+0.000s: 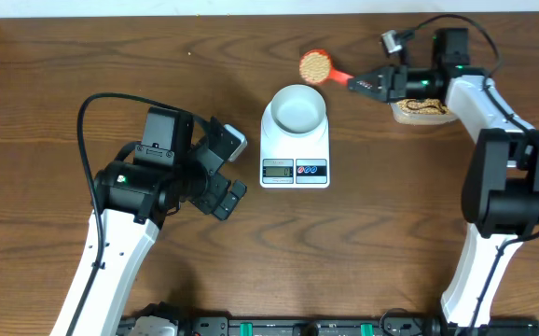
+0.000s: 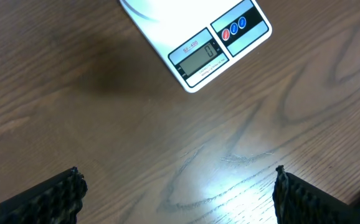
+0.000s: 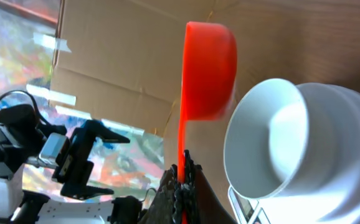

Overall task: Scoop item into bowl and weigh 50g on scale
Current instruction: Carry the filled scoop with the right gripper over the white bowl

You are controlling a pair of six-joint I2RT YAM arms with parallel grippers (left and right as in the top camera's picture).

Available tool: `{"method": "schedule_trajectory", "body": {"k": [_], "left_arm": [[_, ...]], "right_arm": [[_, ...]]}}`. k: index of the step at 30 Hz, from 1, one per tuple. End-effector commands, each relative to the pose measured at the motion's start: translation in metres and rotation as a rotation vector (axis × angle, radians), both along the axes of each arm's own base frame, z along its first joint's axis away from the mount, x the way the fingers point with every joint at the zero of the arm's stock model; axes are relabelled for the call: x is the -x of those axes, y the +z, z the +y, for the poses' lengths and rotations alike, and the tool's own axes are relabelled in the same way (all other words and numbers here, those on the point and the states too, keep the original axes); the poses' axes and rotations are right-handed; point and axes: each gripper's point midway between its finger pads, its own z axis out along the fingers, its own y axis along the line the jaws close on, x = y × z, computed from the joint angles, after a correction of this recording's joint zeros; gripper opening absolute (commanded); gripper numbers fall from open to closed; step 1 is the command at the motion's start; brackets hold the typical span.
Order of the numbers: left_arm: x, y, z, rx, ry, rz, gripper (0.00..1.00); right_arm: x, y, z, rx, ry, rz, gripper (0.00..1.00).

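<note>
Looks like a robotics lab bench. Plain wood-grain table point(image 1: 46, 112), with a white-and-black left arm point(image 1: 111, 252) and right arm point(image 1: 503, 187) rising from a black base strip point(image 1: 279, 328) at the near edge. Loose black cable point(image 1: 81, 131) looping over the tabletop. Taped cardboard wall point(image 3: 118, 68) along the table's side. Small kitchen scale point(image 1: 295, 149) at the middle, between the arms.
</note>
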Motion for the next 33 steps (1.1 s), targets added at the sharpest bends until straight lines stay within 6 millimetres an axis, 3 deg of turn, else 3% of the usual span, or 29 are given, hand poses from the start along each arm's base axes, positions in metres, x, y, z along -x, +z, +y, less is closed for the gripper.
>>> {"method": "schedule_trajectory", "body": {"k": [1,12,21,33], "left_arm": [[0.000,-0.001,0.000,-0.010,-0.014,-0.002,0.98],[0.000,-0.001,0.000,-0.011,-0.014,-0.002,0.98],[0.000,-0.001,0.000,-0.011,-0.014,-0.002,0.98],[0.000,-0.001,0.000,-0.010,-0.014,-0.002,0.98]], "right_arm": [[0.000,0.000,0.000,-0.007,0.004,0.008,0.01],[-0.002,-0.004,0.001,0.027,0.002,-0.161,0.01],[0.005,-0.011,0.015,0.058,0.033,-0.248,0.01],[0.020,-0.040,0.022,0.197,0.072,-0.355,0.01]]}}
